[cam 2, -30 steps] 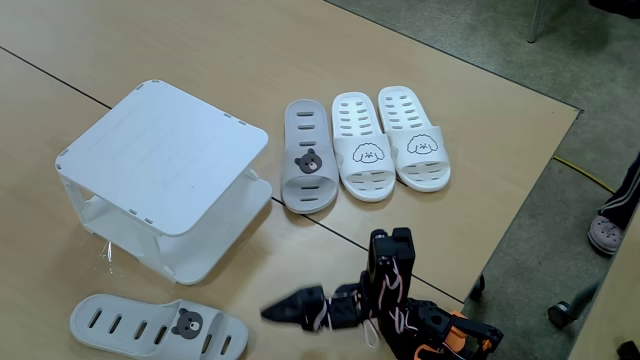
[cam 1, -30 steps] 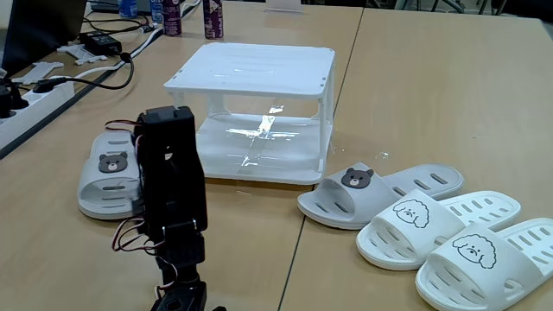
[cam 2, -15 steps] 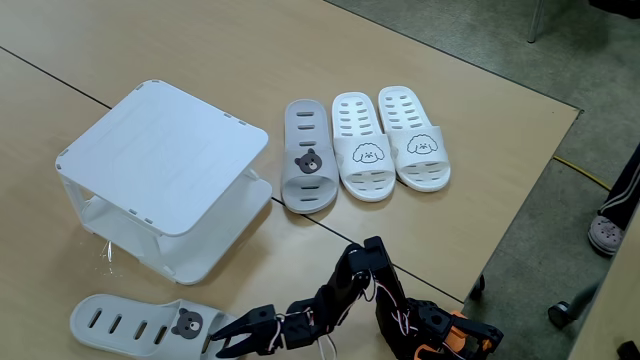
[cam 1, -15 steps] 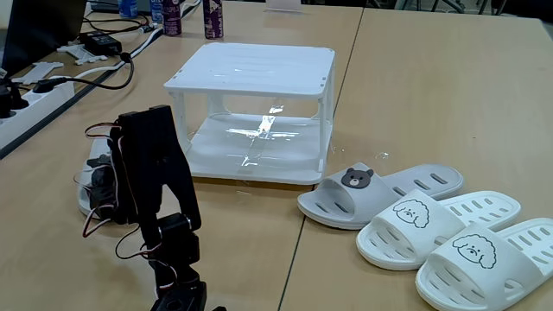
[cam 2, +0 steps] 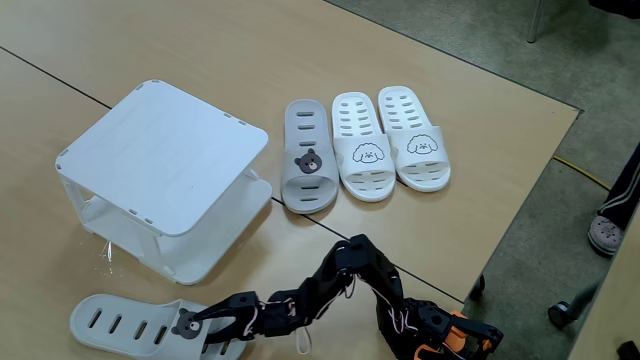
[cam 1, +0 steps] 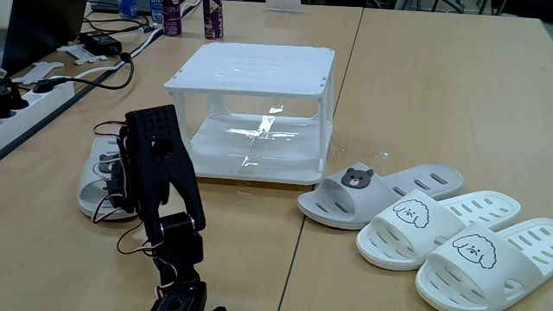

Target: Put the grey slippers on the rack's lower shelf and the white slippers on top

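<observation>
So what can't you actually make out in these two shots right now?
- Gripper: over the grey slipper in a fixed view; open or shut is too small to tell.
- That slipper in a fixed view: partly hidden behind the arm.
- Lower shelf: glare washes out its surface.

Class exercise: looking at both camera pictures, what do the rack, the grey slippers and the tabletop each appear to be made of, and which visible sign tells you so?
The rack: probably glossy white plastic; its lower shelf mirrors bright light. The grey slippers: likely matte moulded rubber or foam, with smooth rounded edges, slotted soles and no shine. The table: seemingly wood-look laminate; pale grain, even surface, straight seam between panels.
</observation>
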Tool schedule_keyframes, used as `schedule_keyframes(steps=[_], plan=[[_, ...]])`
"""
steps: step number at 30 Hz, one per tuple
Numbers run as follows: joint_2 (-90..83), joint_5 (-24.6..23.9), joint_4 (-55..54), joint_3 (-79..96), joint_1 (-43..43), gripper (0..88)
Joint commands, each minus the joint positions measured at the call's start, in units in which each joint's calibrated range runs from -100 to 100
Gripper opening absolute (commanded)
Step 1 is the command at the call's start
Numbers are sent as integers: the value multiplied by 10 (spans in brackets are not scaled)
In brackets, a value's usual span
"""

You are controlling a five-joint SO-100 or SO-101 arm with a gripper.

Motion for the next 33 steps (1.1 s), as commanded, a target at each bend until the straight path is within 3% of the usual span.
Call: schedule_keyframes(steps=[1,7,9,12,17,22,29,33], plan=[[35,4,1,-130,1,289],[113,4,0,-229,0,279],[126,4,0,-243,-1,211],[127,4,-4,-251,-1,0],[18,4,-6,-222,-1,7],[-204,4,0,-42,2,7],[-505,4,0,345,7,7],[-605,4,-2,490,70,7]])
